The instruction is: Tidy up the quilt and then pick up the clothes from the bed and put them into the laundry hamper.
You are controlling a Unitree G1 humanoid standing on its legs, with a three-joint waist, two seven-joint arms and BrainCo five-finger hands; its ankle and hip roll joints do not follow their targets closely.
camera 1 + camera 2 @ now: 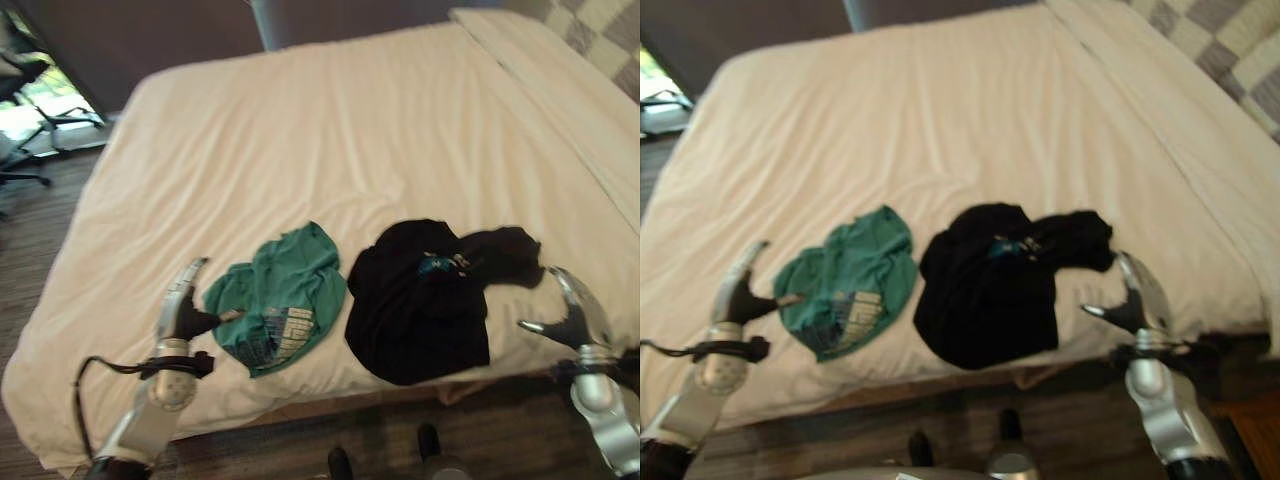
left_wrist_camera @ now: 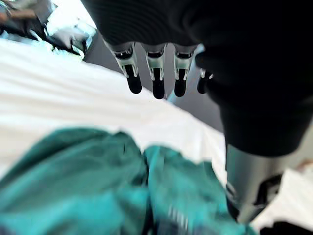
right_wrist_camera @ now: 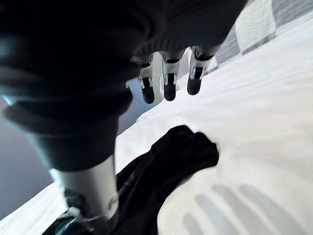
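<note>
Cream cotton quilt [image 1: 330,130] spreads smooth over the wide bed, covering it from the near edge up to 12 o'clock, with only soft ripples across its middle. Along the 2 o'clock side lies a flat folded-over band of the same cream cloth, and past it a grey-and-cream checked cloth shows at the corner. Dark wood-grain floor [image 1: 40,230] runs down the 9 o'clock side, where a black wheeled office chair [image 1: 25,100] stands by a bright window. On the quilt near its front edge rest two garments, close together but apart: a crumpled black garment [image 1: 420,305] at about 5 o'clock, one sleeve trailing toward 3 o'clock, and a smaller crumpled teal T-shirt with pale print [image 1: 280,300] at about 7 o'clock. The right hand [image 1: 570,310] hovers at the 4 o'clock edge, just beside the black sleeve, its fingers [image 3: 168,81] straight and relaxed with the thumb spread, holding nothing. The left hand [image 1: 180,305] hangs at 7 o'clock just beside the teal shirt, its fingers [image 2: 156,78] likewise extended and released above the cloth, thumb pointing toward the shirt, nothing in its grasp.
</note>
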